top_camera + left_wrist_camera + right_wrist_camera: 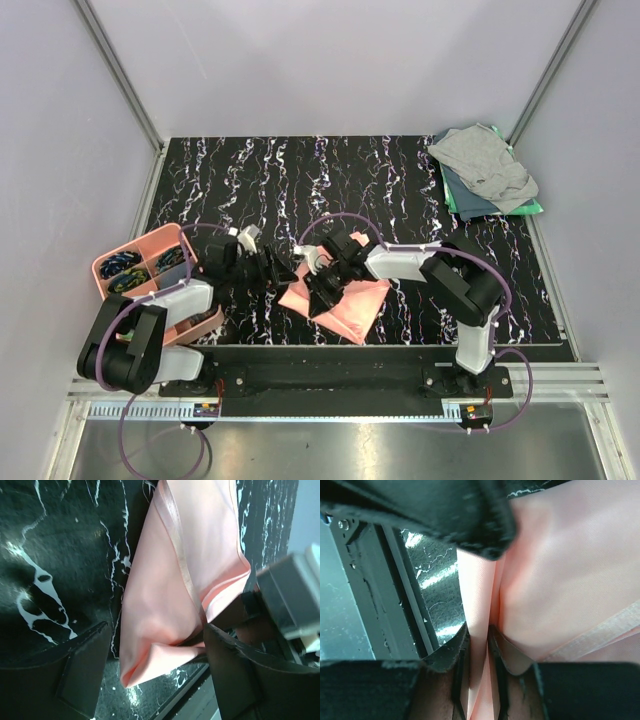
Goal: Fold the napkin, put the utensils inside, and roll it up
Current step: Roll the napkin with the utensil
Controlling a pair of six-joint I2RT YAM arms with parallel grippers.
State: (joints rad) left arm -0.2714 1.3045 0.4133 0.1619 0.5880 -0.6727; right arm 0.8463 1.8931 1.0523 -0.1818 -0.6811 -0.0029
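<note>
The salmon-pink napkin (352, 300) lies partly folded on the black marbled table (300, 180), near its front edge. My right gripper (318, 290) is at the napkin's left corner and is shut on a raised fold of the cloth (479, 630), which runs between its pads (502, 655). My left gripper (283, 272) is just left of it, open. In the left wrist view the napkin's doubled corner (150, 655) lies between the spread fingers (82, 675) and reaches the right-hand one. No fork or sticks show in any view.
A pink compartment tray (128, 258) with small dark items stands at the left edge. A grey cloth (485, 165) lies on a green cloth (525, 208) at the back right. The table's front rail (330, 355) is close below the napkin.
</note>
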